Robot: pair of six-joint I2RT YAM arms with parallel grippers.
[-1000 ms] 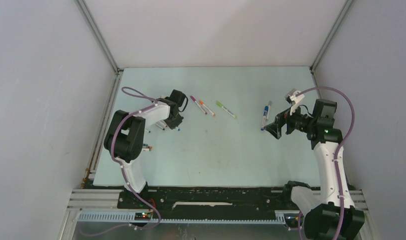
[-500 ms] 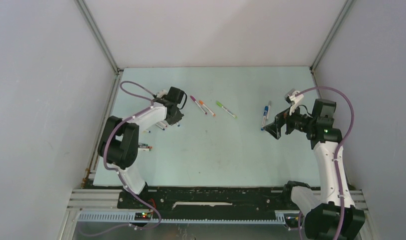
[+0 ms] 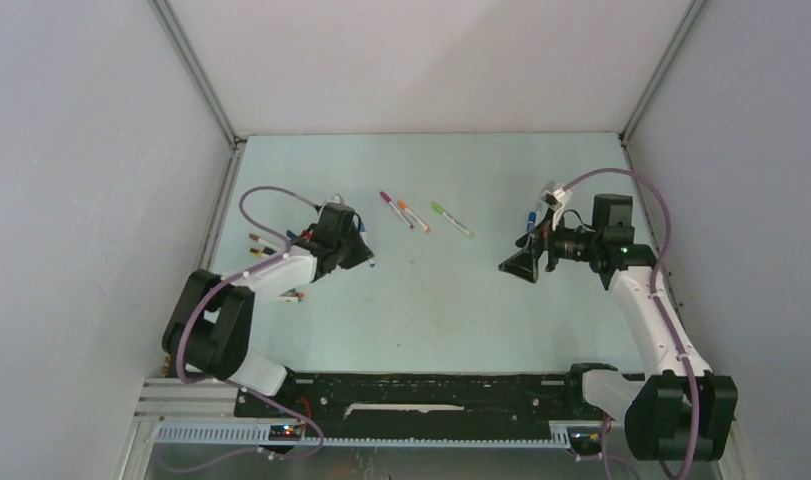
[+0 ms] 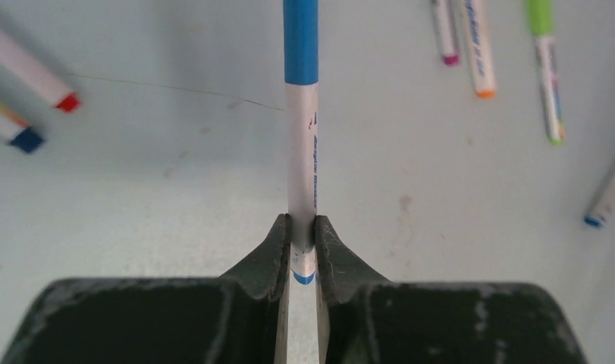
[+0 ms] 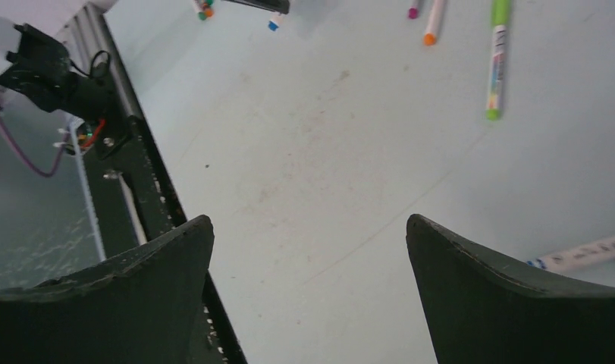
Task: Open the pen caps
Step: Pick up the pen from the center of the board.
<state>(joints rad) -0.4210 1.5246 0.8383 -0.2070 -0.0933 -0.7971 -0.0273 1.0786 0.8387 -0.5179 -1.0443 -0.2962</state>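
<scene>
Left wrist cam: left hand (image 4: 302, 227) clenched on the blue pen (image 4: 301, 121), low on its white barrel (image 4: 302, 178). Long axis runs straight out from the fingers (image 4: 270, 244), blue cap (image 4: 300, 42) at the far end. Right hand (image 5: 308, 235) is spread wide, holding nothing, well apart across the counter (image 5: 327, 152), so I reckon it has to come over for that cap.

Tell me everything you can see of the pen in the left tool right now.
The held pen is a thin marker with a white, plastic-looking barrel bearing small print. A blue cap sits on its far end; a blue band marks the near end. The left tool is shut on the barrel by that band, the pen pointing straight out from it. No other pen touches it; whether it clears the table is unclear.
</scene>
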